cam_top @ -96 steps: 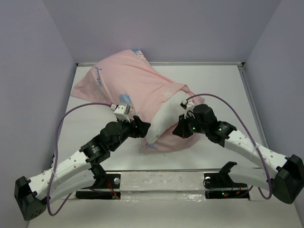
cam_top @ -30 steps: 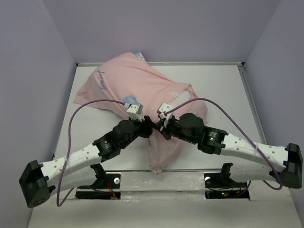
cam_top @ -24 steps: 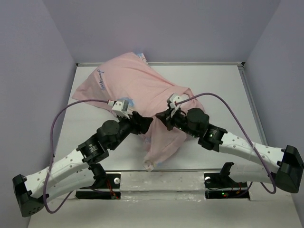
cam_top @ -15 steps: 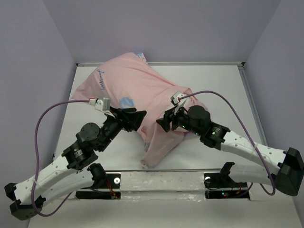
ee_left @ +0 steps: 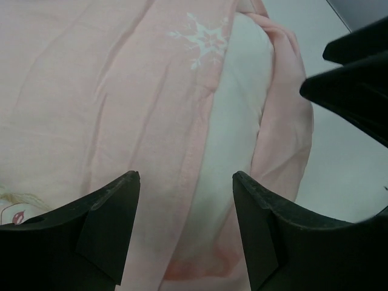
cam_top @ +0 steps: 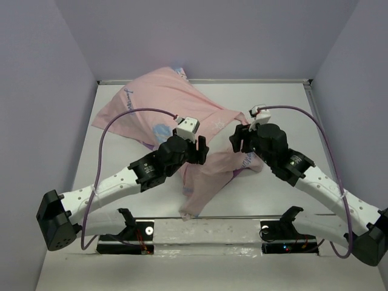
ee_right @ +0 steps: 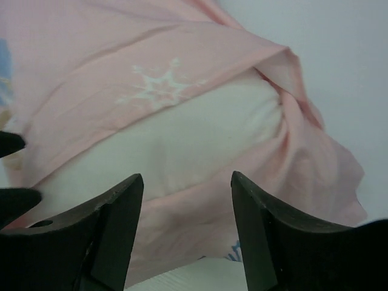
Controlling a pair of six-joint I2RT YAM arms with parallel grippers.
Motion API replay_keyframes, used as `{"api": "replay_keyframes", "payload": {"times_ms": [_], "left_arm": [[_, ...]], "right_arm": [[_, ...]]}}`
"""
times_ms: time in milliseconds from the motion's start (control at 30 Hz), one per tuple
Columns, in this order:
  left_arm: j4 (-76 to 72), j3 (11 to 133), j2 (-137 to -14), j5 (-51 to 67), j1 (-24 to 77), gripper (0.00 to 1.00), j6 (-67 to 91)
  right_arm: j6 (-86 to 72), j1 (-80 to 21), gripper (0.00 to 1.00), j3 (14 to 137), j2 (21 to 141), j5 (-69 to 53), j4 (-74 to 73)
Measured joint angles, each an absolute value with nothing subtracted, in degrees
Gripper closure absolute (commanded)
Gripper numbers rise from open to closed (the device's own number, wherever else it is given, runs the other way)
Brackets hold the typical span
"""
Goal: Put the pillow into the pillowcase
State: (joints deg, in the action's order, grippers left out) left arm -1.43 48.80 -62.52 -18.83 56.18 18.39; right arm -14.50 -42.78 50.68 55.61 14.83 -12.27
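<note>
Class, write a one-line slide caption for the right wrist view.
Open fingers hover above the white pillow, partly covered by the pink pillowcase.

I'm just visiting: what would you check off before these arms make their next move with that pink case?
1. Left tool open, empty: ok.
2. Right tool open, empty: ok.
3. Plump white pillow fully covered by thin pale pink fabric pillowcase: not ok, white shows at the opening.
4. Tools apart from each other: ok.
5. Pillow reaches the case's closed end: cannot tell, hidden.
</note>
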Motion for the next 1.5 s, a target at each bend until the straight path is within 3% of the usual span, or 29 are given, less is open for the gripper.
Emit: {"api": "replay_keyframes", "payload": {"times_ms": [233, 333, 433, 500, 567, 700, 733, 767, 1033, 1400, 1500], "left_arm": [[-1.0, 48.8, -59.9, -13.3, 56.6, 0.24, 16.1], [-0.7, 47.7, -56.4, -10.8, 56.7, 0.24, 16.1], [-0.5, 46.6, -54.6, -10.1, 56.9, 0.3, 16.2], [0.1, 46.5, -55.0, -11.8, 57.1, 0.29, 16.3], [0.5, 46.5, -55.5, -14.4, 57.3, 0.26, 15.8], [-0.2, 48.4, -58.5, -17.4, 57.3, 0.23, 13.9], [-0.6, 49.7, -60.3, -17.8, 57.3, 0.22, 13.3], [-1.5, 51.3, -63.0, -18.0, 57.3, 0.23, 12.6], [-4.4, 57.2, -79.9, -19.9, 56.8, 0.22, 7.0], [-9.1, 67.9, -91.7, -24.1, 54.5, 0.25, 0.1], [-10.5, 69.0, -94.1, -26.1, 54.5, 0.37, -2.0]], "right_arm": [[-17.6, -27.1, 0.28, 51.1, 60.6, 15.0, -17.2], [-18.3, -25.6, 0.3, 51.9, 63.9, 13.5, -17.0], [-19.3, -25.6, 0.43, 52.0, 67.1, 10.7, -16.4], [-20.1, -25.6, 0.45, 52.0, 68.3, 9.2, -16.3], [-21.0, -25.5, 0.62, 52.0, 68.5, 7.2, -16.2], [-22.3, -25.5, 0.85, 52.0, 67.2, 5.0, -15.1], [-22.6, -25.5, 0.98, 52.0, 67.1, 4.5, -14.7], [-22.7, -25.5, 1.0, 52.0, 67.1, 4.3, -14.5], [-23.6, -25.5, 1.0, 52.0, 66.0, 4.3, -13.0], [-23.2, -25.3, 1.0, 51.9, 62.1, 4.1, -11.2], [-22.9, -25.3, 1.0, 51.6, 61.4, 3.8, -11.1]]}}
